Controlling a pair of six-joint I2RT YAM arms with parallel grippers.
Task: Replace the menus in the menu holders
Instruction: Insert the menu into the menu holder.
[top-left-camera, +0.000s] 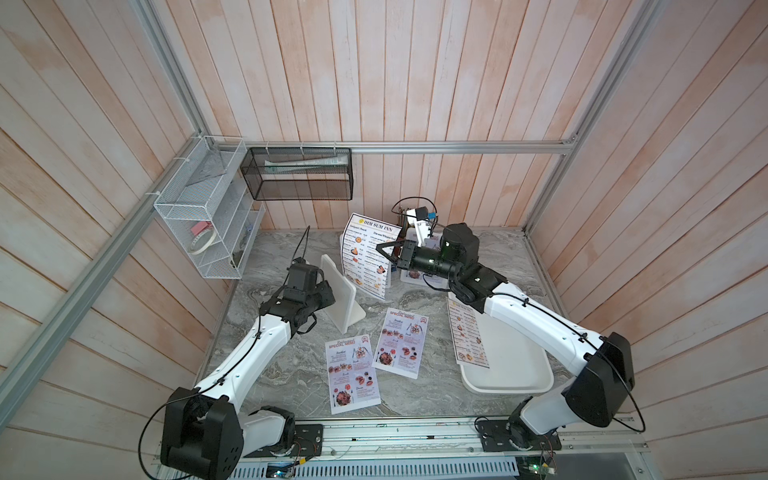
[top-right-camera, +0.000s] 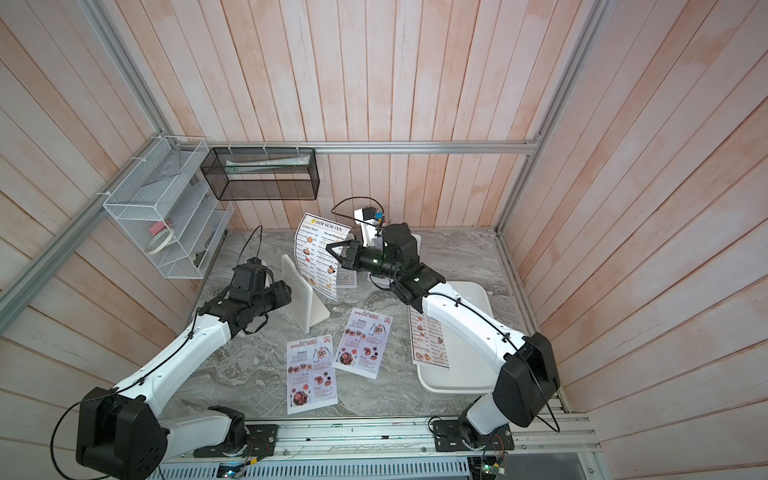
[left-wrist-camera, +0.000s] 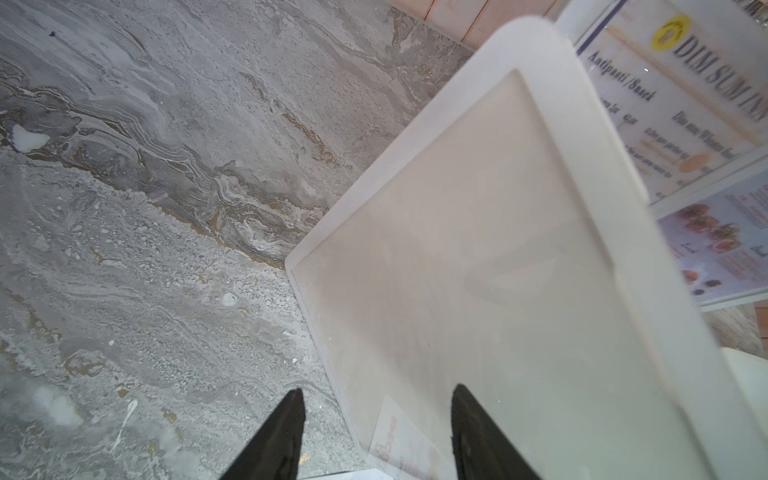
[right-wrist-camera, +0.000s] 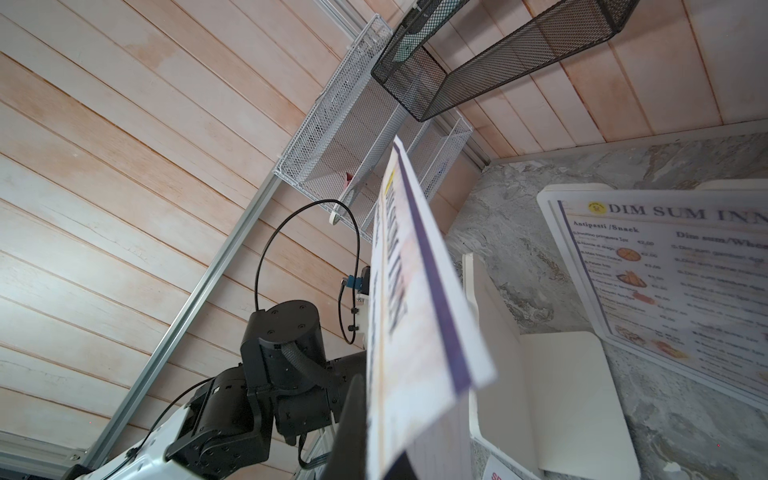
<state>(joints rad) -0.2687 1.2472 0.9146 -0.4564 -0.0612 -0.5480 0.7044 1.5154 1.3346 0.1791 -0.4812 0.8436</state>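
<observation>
My right gripper (top-left-camera: 380, 249) (right-wrist-camera: 374, 457) is shut on a "DIM SUM INN" menu (top-left-camera: 368, 257) (top-right-camera: 318, 257) (right-wrist-camera: 415, 311), held upright above the table at the back. An empty white menu holder (top-left-camera: 338, 291) (top-right-camera: 301, 291) (left-wrist-camera: 498, 249) stands slanted in front of it. My left gripper (left-wrist-camera: 376, 399) (top-left-camera: 330, 293) is open, its fingers straddling that holder's edge. A second holder (right-wrist-camera: 665, 270) carries a "DIM SUM INN" menu. A third holder (top-left-camera: 415, 272) sits under my right wrist, showing food photos. Two "SPECIAL MENU" sheets (top-left-camera: 355, 374) (top-left-camera: 401, 343) lie flat on the table.
A large white tray (top-left-camera: 511, 365) (top-right-camera: 457, 374) at the right holds another "DIM SUM INN" sheet (top-left-camera: 467, 336). A black mesh basket (top-left-camera: 297, 174) and a white wire rack (top-left-camera: 203, 216) hang on the walls. The marble tabletop (top-left-camera: 291, 374) ends at a metal rail in front.
</observation>
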